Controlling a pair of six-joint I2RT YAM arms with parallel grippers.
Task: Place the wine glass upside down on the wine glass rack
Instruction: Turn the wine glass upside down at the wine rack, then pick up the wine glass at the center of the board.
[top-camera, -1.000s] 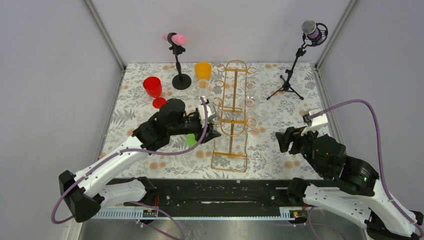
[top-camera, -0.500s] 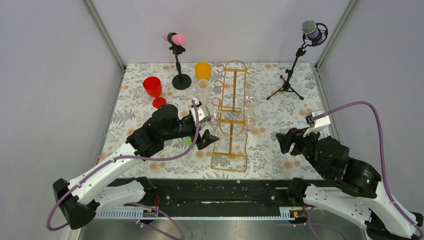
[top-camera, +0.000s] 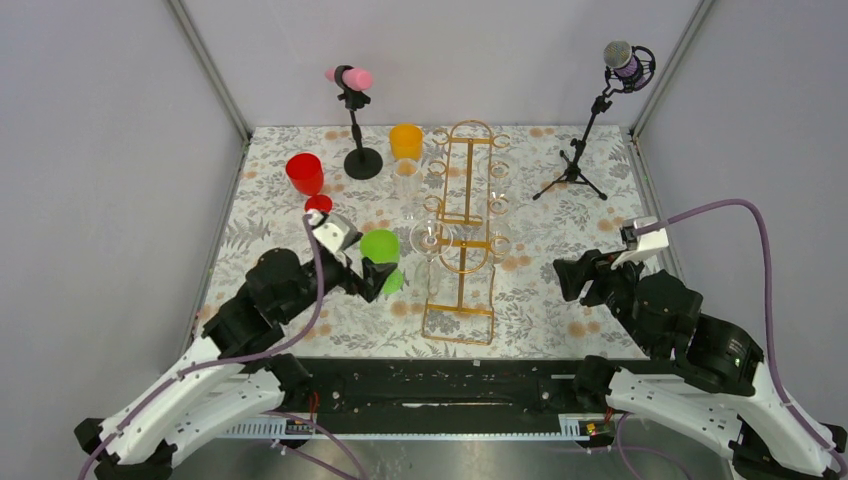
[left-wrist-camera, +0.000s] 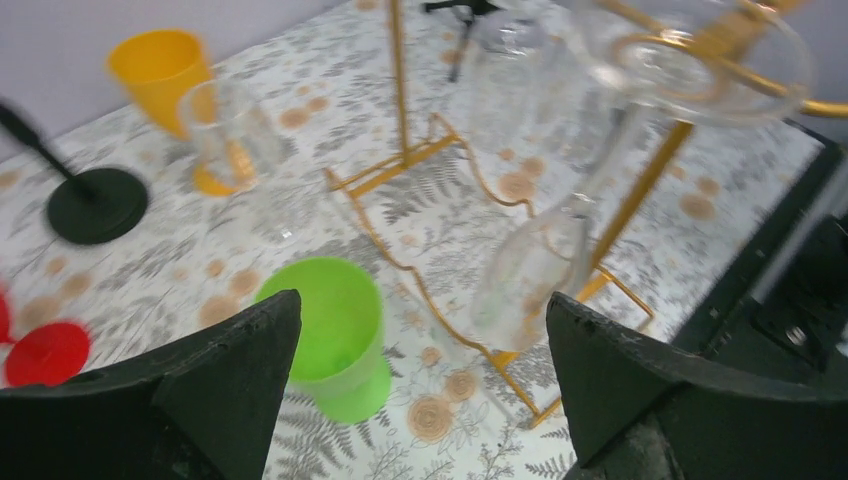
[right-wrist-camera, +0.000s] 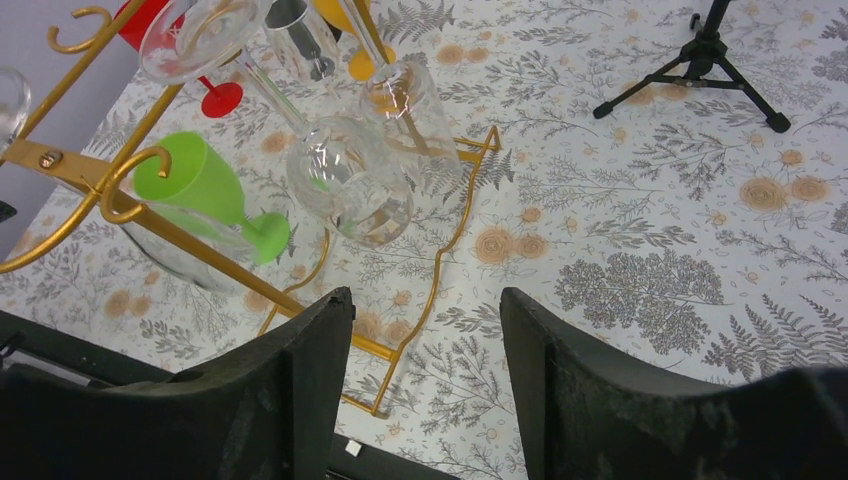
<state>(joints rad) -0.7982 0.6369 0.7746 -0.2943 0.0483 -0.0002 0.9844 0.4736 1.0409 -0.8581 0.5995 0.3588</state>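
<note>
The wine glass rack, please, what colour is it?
The rack is gold, clearest in top external view.

The clear wine glass (left-wrist-camera: 535, 265) hangs upside down, seemingly hooked, on the upright gold rack (top-camera: 466, 240).

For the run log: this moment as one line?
left jaws open, empty | right jaws open, empty | wine glass inverted on rack

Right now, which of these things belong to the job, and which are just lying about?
Job: wine glass rack; clear wine glass hanging upside down on it; left gripper, open.
Lying about: green cup; red glass; orange cup; pink microphone; purple microphone.
</note>
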